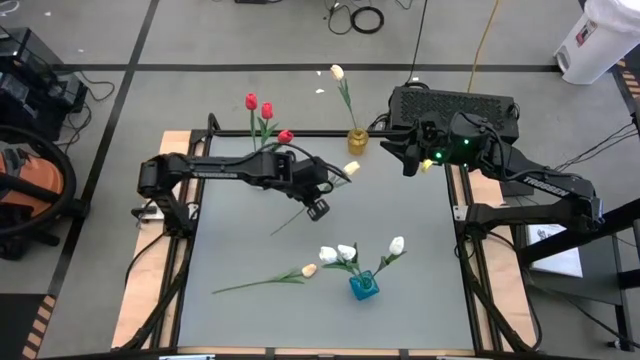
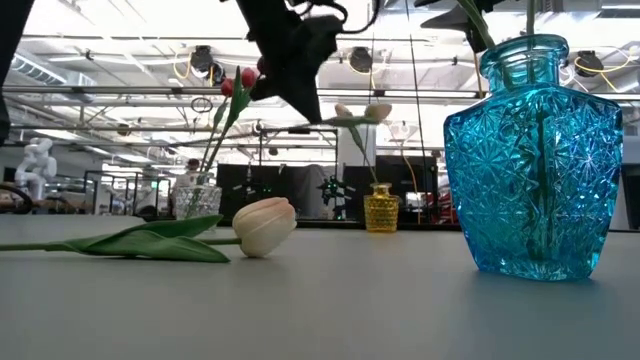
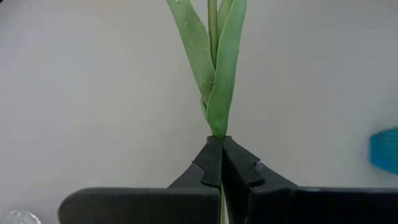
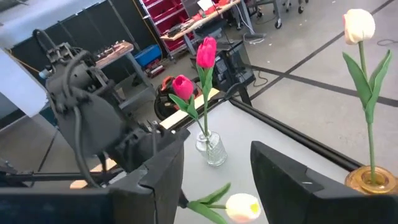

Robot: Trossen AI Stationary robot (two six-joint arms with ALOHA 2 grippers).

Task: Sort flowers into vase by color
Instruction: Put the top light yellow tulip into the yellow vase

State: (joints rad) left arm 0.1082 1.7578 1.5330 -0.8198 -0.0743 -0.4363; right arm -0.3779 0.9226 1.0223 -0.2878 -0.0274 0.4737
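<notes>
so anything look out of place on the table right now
One cream tulip lies flat on the table left of the blue vase, not in any vase. Otherwise nothing stands out: the left gripper is shut on a flower stem above the table, and all three vases are upright.

Robotics lab or workshop: open hall with ceiling trusses (image 2: 120, 95), taped concrete floor (image 1: 250, 40), loose cables (image 1: 367, 18), red parts bins (image 4: 171, 12), a vacuum (image 1: 25, 195) beside the desk (image 1: 250, 250).
</notes>
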